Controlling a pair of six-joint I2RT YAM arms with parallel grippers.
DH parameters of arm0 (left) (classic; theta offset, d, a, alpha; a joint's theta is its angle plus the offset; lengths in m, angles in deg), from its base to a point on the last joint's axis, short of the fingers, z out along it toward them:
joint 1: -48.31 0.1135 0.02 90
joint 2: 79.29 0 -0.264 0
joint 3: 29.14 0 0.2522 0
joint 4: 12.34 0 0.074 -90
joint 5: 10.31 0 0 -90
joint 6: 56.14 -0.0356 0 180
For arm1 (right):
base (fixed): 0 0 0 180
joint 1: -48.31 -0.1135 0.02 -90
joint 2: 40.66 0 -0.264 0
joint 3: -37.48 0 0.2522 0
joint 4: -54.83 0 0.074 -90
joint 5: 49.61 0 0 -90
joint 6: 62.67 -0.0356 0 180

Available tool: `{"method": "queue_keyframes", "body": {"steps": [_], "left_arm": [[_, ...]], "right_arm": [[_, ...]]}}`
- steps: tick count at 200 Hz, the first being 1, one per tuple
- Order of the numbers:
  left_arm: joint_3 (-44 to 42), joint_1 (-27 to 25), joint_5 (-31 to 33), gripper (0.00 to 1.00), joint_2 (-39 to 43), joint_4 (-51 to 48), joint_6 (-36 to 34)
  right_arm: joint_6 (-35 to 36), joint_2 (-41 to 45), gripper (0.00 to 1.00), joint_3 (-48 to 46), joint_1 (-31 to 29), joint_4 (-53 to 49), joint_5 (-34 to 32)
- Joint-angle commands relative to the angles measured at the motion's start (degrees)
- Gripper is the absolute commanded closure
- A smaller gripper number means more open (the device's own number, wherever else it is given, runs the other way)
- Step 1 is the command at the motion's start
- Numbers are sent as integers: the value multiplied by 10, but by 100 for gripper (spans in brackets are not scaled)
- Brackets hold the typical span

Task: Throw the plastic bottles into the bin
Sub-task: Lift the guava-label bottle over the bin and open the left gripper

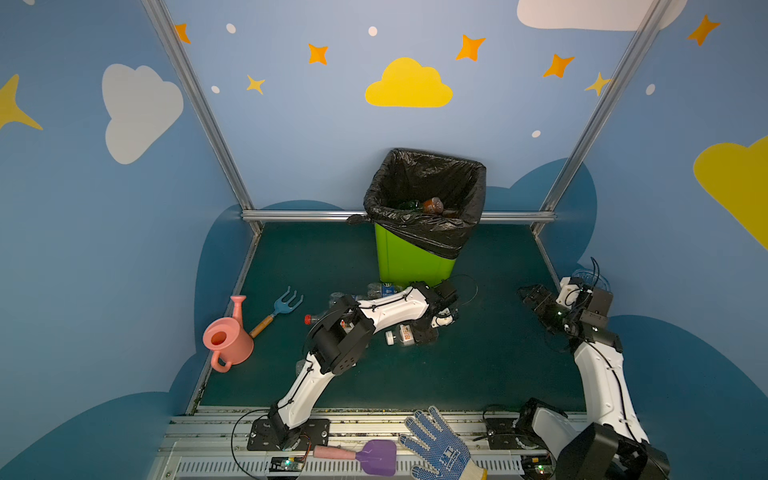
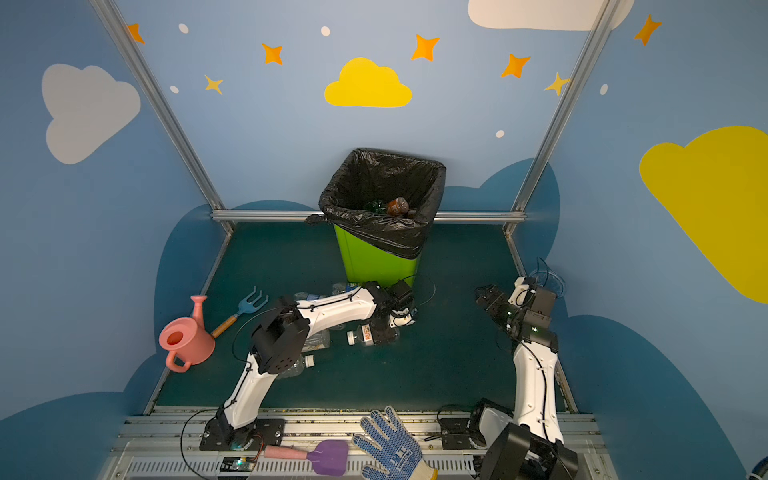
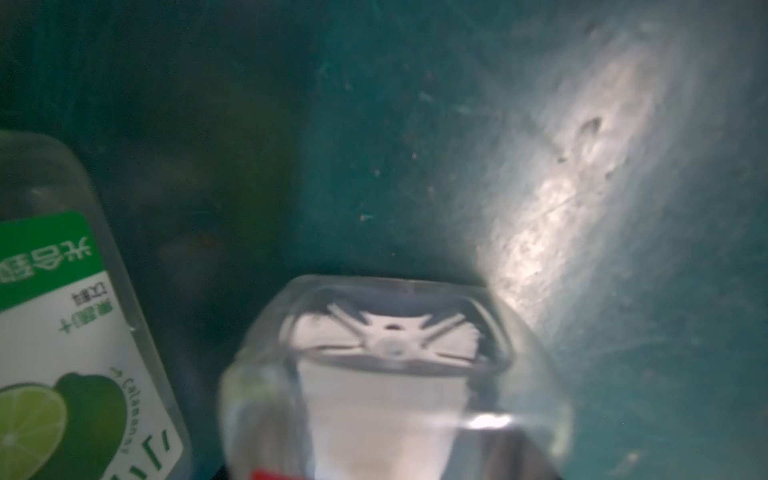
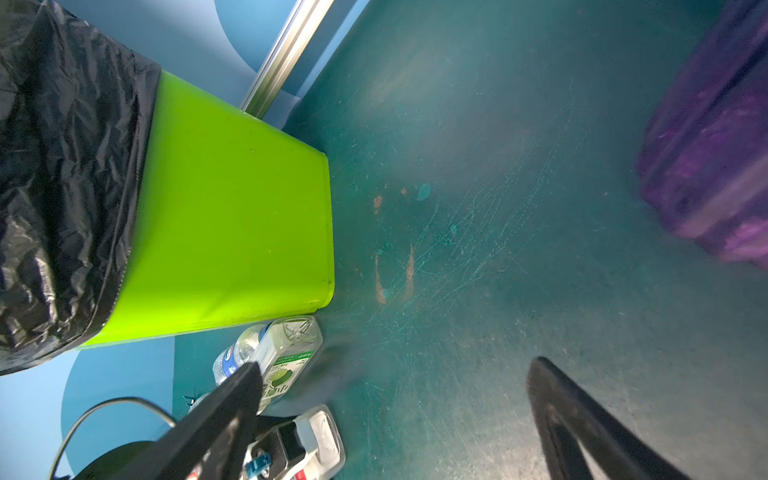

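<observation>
Your left claw [image 1: 420, 332] is down on a clear bottle [image 1: 398, 336] with a white cap and an orange label. That bottle lies on its side on the green bench [image 1: 478, 365], out in front of the bin [image 1: 411, 262]. The left wrist view shows its bottom end [image 3: 386, 365] very close up. The claw's fingers are hidden there, so I cannot tell if it has a hold on the bottle.

Just beside it lies a lime bottle [image 3: 62, 316]. In the right wrist view the lime bottle [image 4: 286, 357] touches a blue-label bottle [image 4: 235, 353] at the foot of the bin [image 4: 232, 208]. More bottles lie under your left arm, and one has a red cap [image 1: 308, 319].

The bin stands at the back, with a black bag [image 1: 428, 232] folded over its rim. A brown bottle [image 1: 433, 204] and a green bottle [image 1: 409, 205] are inside it.

Your right claw [image 4: 395, 365] is wide open with nothing in it. It hangs over the bench on the right [image 1: 530, 297].

A pink watering can [image 1: 228, 338] and a blue rake [image 1: 282, 305] sit at the left edge.
</observation>
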Motion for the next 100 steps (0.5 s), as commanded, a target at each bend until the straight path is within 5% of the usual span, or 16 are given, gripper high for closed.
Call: {"method": "queue_keyframes", "body": {"steps": [1,100], "left_arm": [[15,-2,-20,43,16,-17,5],[83,7,-86,47,306,34,62]], "right_arm": [[2,-1,2,11,2,3,8],[-20,-25,2,23,1,39,52]]}}
